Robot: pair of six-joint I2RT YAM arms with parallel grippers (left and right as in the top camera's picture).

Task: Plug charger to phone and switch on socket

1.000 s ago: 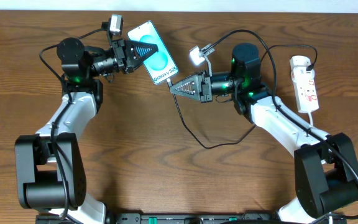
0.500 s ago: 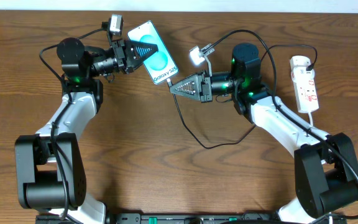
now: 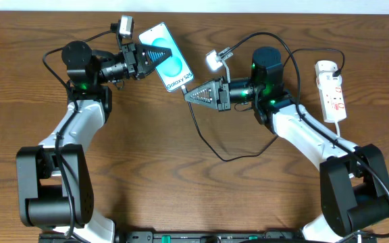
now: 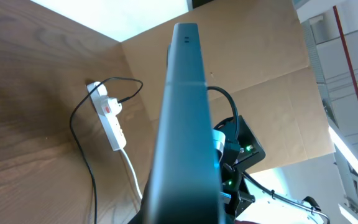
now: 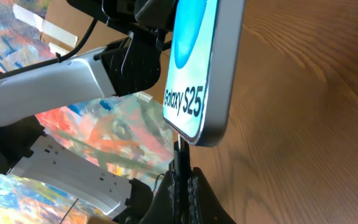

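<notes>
Overhead: the left gripper (image 3: 162,57) is pinching the phone (image 3: 175,71), whose long axis is running diagonally, far-left to near-right, screen up, above the table (image 3: 181,196). The right gripper (image 3: 189,94), pressed on the charger (image 3: 218,157), is sitting at the phone's near-right end. The socket (image 3: 331,91) is lying well apart, far right.

Left wrist: the phone (image 4: 185,124) is showing edge-on, with the socket (image 4: 110,121) off to its left.

Right wrist: the right gripper (image 5: 182,186) is aiming the charger (image 5: 179,152) at the phone's (image 5: 201,62) lower edge.

One phone (image 3: 168,59), one charger (image 3: 193,120) and one socket (image 3: 332,91) are being shown on one bench (image 3: 181,196). Two claws are being counted: left claw (image 3: 157,57), right claw (image 3: 189,94).
</notes>
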